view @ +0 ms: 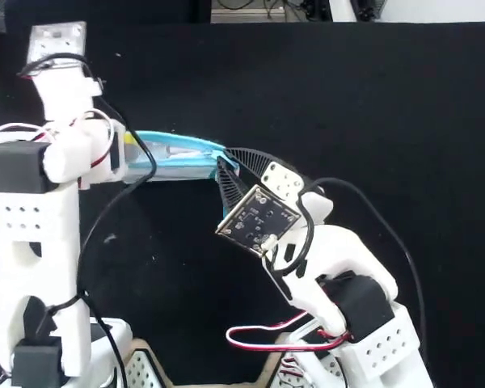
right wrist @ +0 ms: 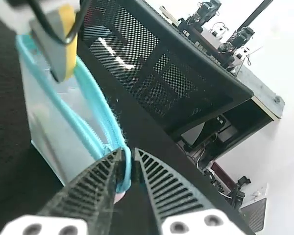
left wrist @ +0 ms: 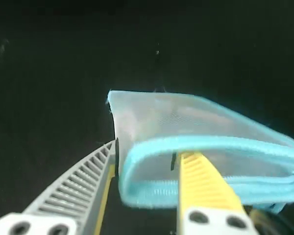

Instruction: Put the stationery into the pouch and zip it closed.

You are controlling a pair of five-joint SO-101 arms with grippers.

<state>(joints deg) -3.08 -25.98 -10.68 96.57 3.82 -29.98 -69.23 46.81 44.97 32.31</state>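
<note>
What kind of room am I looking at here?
Probably a robotics lab: white left arm and right arm at a black table, the right one holding a blue pouch, with a mesh cabinet and wired gear behind.

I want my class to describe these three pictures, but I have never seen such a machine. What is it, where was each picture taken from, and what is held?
These are two white robot arms, the left arm and the right arm, at a black table. Each ends in a gripper, a two-fingered pincer. The high view looks down from a fixed camera. The other two come from cameras on the wrists, each looking along its own fingers. Between the arms is a see-through pouch with a light blue zip edge. The left gripper, grey and yellow, is part open at one end; the right gripper, black, pinches the zip edge at the other. What is inside I cannot tell.
</note>
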